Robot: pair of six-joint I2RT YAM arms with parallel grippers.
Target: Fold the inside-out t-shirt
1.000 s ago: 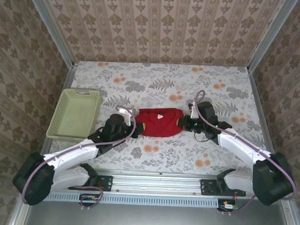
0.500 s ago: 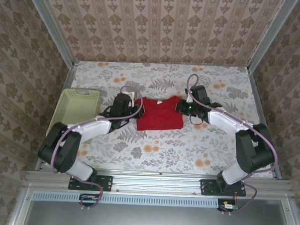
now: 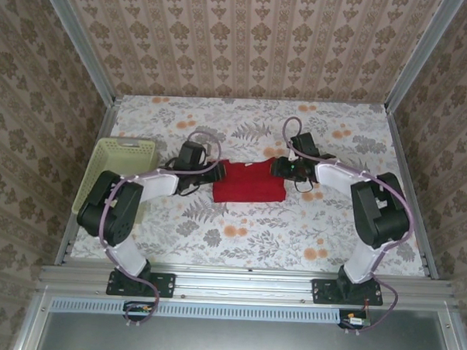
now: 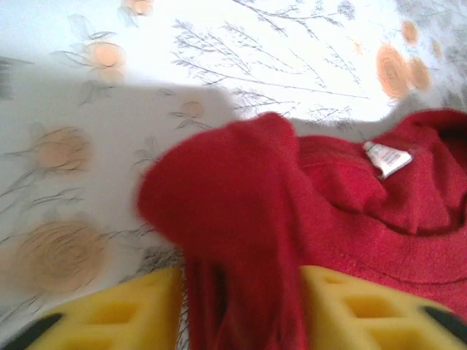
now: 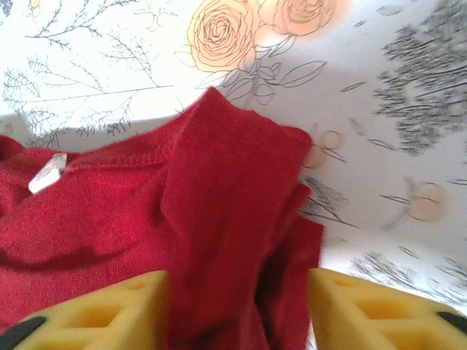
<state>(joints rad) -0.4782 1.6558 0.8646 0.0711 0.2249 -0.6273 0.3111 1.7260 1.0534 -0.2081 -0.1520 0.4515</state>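
1. Red cloth, the inside-out t-shirt (image 3: pixel 249 183), lies as a compact rectangle mid-table on the floral tablecloth (image 3: pixel 293 232). It is to the right of the pale green basket (image 3: pixel 115 178) and apart from it.
2. The left gripper (image 3: pixel 209 171) is at the shirt's left edge. Its yellow fingers (image 4: pixel 124 313) stand well apart, with a raised fold of shirt between them.
3. The right gripper (image 3: pixel 278 168) is at the shirt's right edge, jaws likewise spread, with bunched cloth filling the gap.
4. A white label (image 4: pixel 387 157) shows at the neckline, seams outward.
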